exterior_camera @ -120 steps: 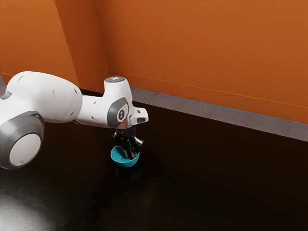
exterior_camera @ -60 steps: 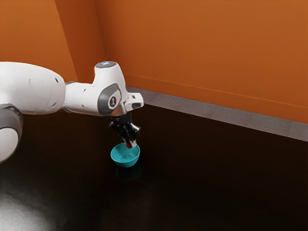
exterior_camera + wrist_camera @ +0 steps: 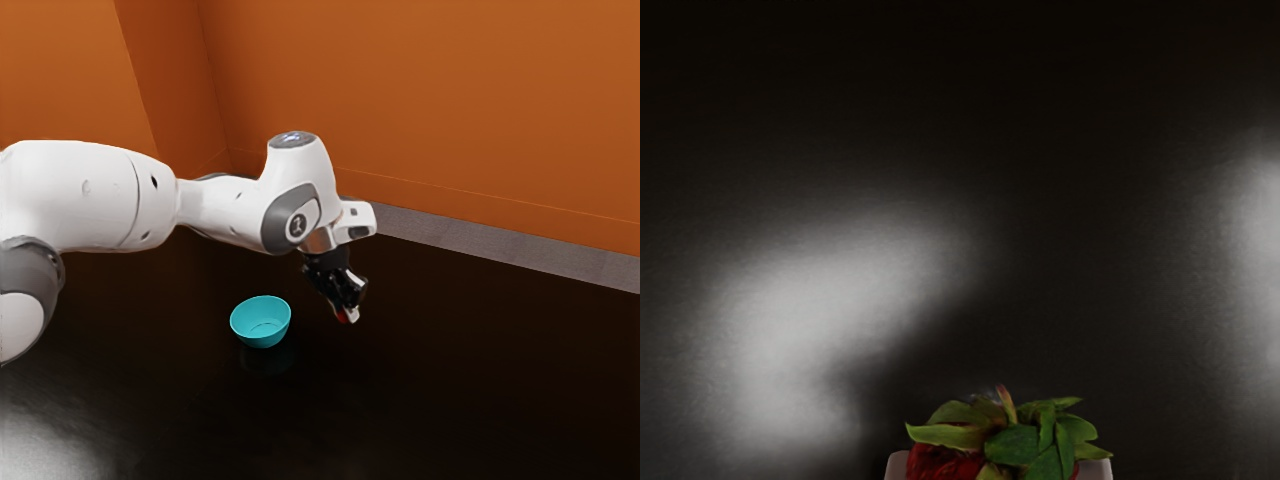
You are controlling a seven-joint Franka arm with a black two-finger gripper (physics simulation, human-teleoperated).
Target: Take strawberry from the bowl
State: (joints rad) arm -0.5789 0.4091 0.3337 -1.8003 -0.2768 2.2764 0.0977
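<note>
We see a dark, glossy table across the lower part of the exterior view, with pale glare in its lower left corner. Just below and left of centre, our teal bowl stands upright above what looks like its faint reflection.

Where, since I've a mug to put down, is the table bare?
Bare tabletop lies between the fingers, shut on the strawberry, and the exterior view's right edge, also on the bowl's near side. The arm and bowl crowd that view's left.
</note>
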